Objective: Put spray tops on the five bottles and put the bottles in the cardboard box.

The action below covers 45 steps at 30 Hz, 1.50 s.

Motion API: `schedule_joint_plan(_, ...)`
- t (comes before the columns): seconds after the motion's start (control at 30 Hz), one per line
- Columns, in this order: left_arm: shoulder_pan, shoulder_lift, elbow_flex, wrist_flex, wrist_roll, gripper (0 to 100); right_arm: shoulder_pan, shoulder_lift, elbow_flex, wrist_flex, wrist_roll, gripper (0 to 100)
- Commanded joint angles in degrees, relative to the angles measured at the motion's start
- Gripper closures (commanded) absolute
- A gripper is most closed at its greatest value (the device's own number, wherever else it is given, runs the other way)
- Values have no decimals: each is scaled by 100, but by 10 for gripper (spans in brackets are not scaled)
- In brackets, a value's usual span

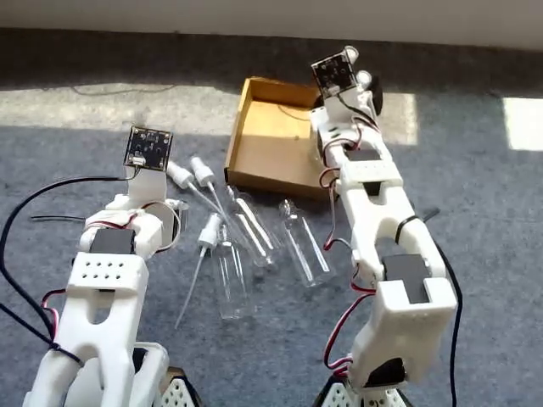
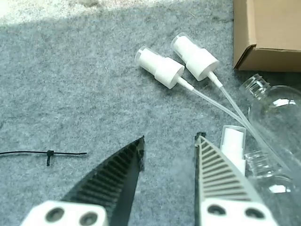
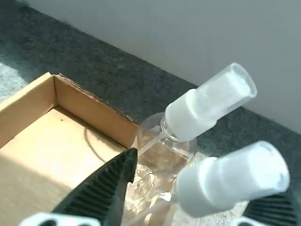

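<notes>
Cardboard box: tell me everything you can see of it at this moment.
The cardboard box is a shallow, open-topped brown tray with low walls, lying flat on the grey carpet. Its visible floor is bare but for two capped bottles. The right tool, open above these two bottles, hangs by its far right corner. Loose clear bottles lie just off its near wall.

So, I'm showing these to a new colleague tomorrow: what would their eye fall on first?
Most striking are the two capped bottles below the open right gripper at the far edge of the cardboard box, white tops sticking up. Next come three loose spray tops and clear uncapped bottles lying on the grey carpet between box and arms, with the left gripper open beside them.
</notes>
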Motion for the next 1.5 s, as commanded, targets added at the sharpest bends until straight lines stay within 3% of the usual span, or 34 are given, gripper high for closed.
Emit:
schedule_joint_plan(0.0, 92, 13, -48, -114, 9, 832, -48, -743, -303, 22, 70, 656)
schedule_joint_plan(0.5, 92, 13, -48, -114, 9, 832, -48, -1525, -303, 426, 70, 656)
schedule_joint_plan(0.9, 84, 13, -48, -105, 9, 832, -4, -3345, -295, 1622, 35, 660)
schedule_joint_plan(1.0, 84, 13, -48, -97, 9, 832, 198, -3618, -295, 1877, 35, 727)
schedule_joint_plan(1.17, 66, 13, -48, -97, 9, 832, 857, -3653, -277, 1895, 35, 991)
schedule_joint_plan(1.3, 66, 13, -48, -97, 9, 832, 1323, -3380, 171, 1727, -255, 995)
schedule_joint_plan(1.47, 66, 13, -40, -97, 9, 832, 1692, -2958, 1130, 180, -1257, 995)
